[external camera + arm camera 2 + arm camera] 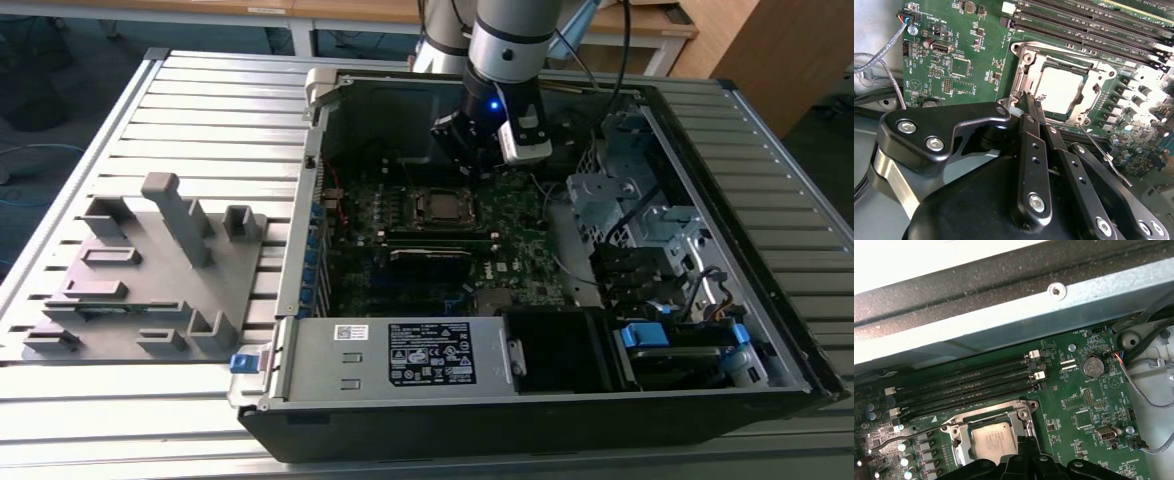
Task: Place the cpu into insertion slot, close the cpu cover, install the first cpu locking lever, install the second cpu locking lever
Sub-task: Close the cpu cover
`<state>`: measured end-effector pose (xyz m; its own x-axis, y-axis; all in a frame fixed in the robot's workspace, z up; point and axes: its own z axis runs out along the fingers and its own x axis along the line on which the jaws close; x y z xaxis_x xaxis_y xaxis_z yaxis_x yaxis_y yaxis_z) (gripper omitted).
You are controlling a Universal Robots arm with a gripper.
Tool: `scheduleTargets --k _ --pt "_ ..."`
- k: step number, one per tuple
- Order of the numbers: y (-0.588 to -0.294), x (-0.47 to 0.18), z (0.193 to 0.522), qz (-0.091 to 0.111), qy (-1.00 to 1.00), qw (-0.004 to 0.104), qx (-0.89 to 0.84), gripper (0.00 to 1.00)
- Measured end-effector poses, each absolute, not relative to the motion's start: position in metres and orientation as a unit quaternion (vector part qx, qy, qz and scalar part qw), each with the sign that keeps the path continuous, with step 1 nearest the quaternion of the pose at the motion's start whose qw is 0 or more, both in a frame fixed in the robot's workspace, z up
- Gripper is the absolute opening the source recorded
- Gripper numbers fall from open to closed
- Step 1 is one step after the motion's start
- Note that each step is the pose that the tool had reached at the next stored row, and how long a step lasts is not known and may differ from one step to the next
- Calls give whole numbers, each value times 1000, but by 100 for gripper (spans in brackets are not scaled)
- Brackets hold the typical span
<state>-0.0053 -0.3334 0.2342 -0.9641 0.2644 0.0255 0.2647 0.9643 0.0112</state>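
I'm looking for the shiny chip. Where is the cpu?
In the second wrist view, the cpu sits in the insertion slot on the green motherboard, framed by the cpu cover, just beyond the gripper.

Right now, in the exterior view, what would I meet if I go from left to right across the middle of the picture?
grey plastic fixture → the cpu → silver drive cage
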Motion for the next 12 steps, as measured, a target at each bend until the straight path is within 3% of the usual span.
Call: scheduleTargets --k 12 --pt "-333 -5 231 -8 -991 10 -131 10"
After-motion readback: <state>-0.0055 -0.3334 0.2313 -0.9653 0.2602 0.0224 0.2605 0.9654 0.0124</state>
